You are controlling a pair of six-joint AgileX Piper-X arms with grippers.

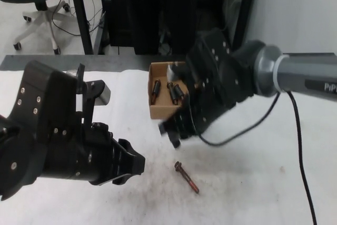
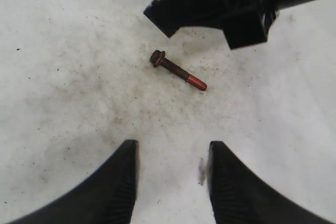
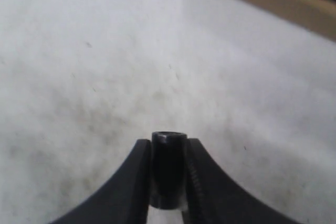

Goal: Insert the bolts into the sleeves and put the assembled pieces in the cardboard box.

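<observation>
**Sleeve (image 3: pixel 169 179) pinched in right tool (image 3: pixel 168 143), bolt (image 2: pixel 177 70) loose on table (image 1: pixel 253 183)**

A short black sleeve is clamped between the two fingers of the right tool. It is held upright, and its open end is seen just above the fingertips. In the high view this tool is held over the white table surface, just in front of the cardboard box (image 1: pixel 160 111) and apart from it. In the right wrist view, an edge of the box is seen beyond the tool.

The left tool (image 2: pixel 172 145) is spread, with nothing between its fingers. It is pointed down at the table, and the bolt is seen ahead of the gap between them. The bolt is touched by neither tool.

The bolt is laid flat on a soiled patch of the table. Its flanged head is turned toward the box and its reddish tip away from it. In the high view it is placed between the two tools, to the right of the left one and nearer the camera than the right one.

Several dark assembled pieces (image 1: pixel 156 91) are seen lying inside the cardboard box, which is set on the far part of the table.
</observation>
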